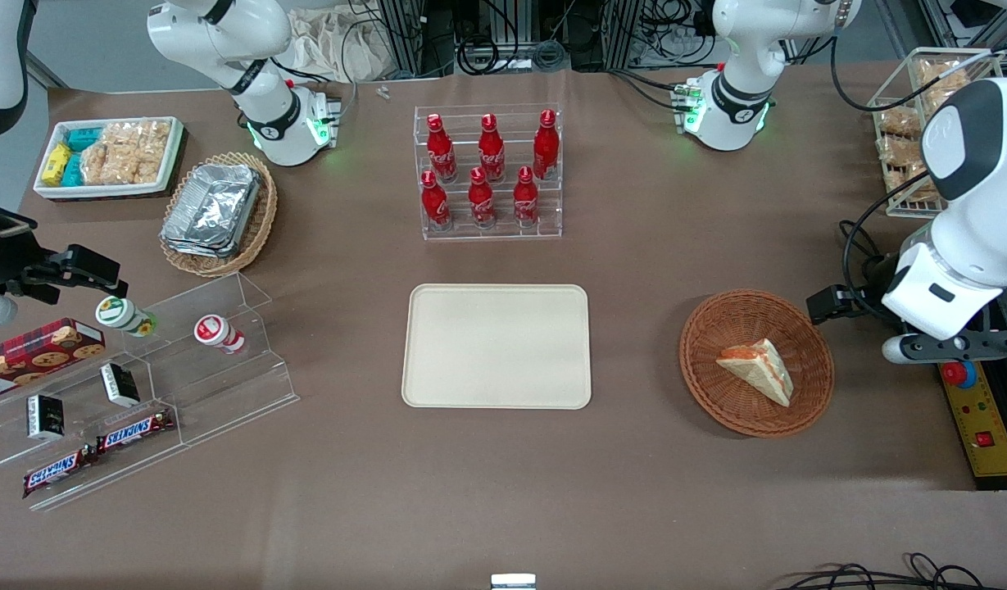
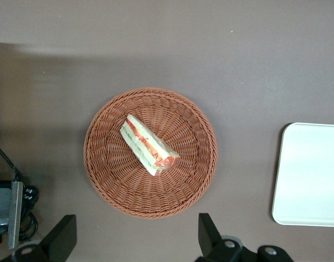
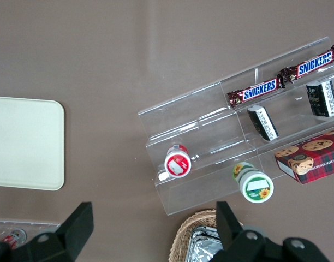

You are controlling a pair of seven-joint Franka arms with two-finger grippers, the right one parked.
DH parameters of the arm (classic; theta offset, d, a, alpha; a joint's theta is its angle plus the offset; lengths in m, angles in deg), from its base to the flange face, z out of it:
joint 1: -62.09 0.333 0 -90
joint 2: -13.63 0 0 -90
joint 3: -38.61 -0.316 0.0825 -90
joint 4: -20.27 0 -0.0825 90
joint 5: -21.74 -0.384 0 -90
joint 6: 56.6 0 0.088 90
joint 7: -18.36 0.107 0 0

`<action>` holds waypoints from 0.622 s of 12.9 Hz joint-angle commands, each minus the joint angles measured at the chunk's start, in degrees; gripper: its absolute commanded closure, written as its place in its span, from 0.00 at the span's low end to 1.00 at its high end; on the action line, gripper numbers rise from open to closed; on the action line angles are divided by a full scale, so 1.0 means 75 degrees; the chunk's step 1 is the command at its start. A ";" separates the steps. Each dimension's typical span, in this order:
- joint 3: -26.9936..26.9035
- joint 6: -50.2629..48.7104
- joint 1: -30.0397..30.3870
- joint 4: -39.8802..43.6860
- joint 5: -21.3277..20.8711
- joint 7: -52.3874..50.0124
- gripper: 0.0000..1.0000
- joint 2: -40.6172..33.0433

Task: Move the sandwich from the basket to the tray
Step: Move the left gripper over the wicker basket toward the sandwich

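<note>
Even, bright overhead light falls on the brown table (image 1: 634, 459). The basket (image 1: 716, 393) casts a soft shadow on the side nearer the front camera. Foil containers (image 1: 212, 209) glare slightly. The gripper (image 2: 135, 240) hangs above the basket, fingers spread and sharp.

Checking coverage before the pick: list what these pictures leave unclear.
- Hand: wrist view's edge cuts off its open fingers; in the front view the arm hides part of it.
- Sandwich underside: hidden against the basket, both views.
- Tray: wrist view's edge cuts it off.
</note>
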 commanded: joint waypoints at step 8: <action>-0.0059 0.1282 -0.0015 -0.0729 -0.0117 -0.3391 0.00 0.0351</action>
